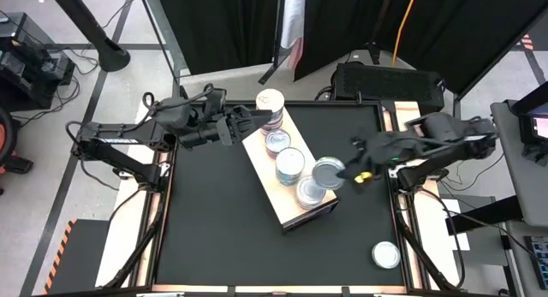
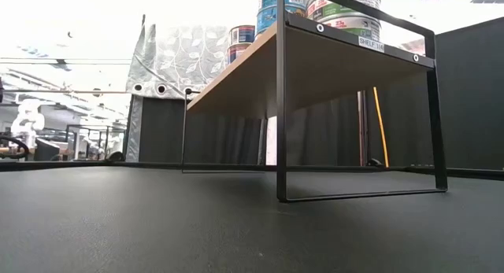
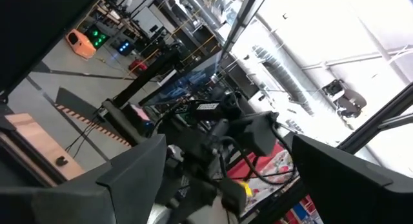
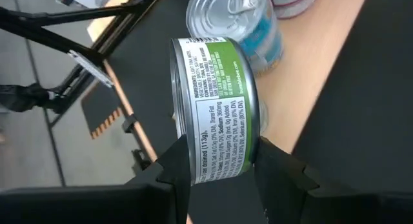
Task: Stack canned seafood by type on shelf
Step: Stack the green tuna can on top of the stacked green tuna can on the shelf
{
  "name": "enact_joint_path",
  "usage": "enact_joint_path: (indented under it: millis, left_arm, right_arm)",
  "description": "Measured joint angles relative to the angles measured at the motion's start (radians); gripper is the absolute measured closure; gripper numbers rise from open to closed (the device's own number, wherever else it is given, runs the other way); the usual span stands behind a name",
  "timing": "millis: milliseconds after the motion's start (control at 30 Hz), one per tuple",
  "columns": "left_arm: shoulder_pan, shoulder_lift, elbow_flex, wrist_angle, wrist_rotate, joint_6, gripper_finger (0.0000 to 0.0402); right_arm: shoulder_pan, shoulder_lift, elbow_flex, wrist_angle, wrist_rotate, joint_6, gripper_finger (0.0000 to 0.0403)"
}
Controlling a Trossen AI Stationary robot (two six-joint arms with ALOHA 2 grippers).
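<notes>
1. Right pincer (image 4: 216, 166) is clamped on a green-label tin (image 4: 216, 108), fingers on its top & bottom faces, tin held upright above the shelf (image 1: 261, 160) near its front end.
2. Left pincer (image 1: 242, 124) has jaws wide apart, nothing in them, just beside the shelf's far end, near the white-top tin stack (image 1: 270, 104).
3. Shelf sits diagonally on black desk (image 1: 223, 220); four tin stacks in a row along it, incl. blue-label tins (image 1: 289, 164).
4. One loose tin (image 1: 386, 255) on desk, front right, well apart from shelf.
</notes>
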Motion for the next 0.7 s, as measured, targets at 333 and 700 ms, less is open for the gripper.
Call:
enact_joint_path:
  millis: [333, 700]
  left_arm:
    - [0.0, -0.037, 0.0, -0.001, 0.0, 0.01, 0.0066]
    - [0.044, -0.041, 0.0, -0.002, -0.001, 0.025, 0.0066]
  right_arm:
    - [0.172, -0.233, -0.444, 0.58, 0.272, 0.27, 0.0275]
    - [0.179, -0.256, -0.792, 1.045, 0.279, 0.433, 0.0275]
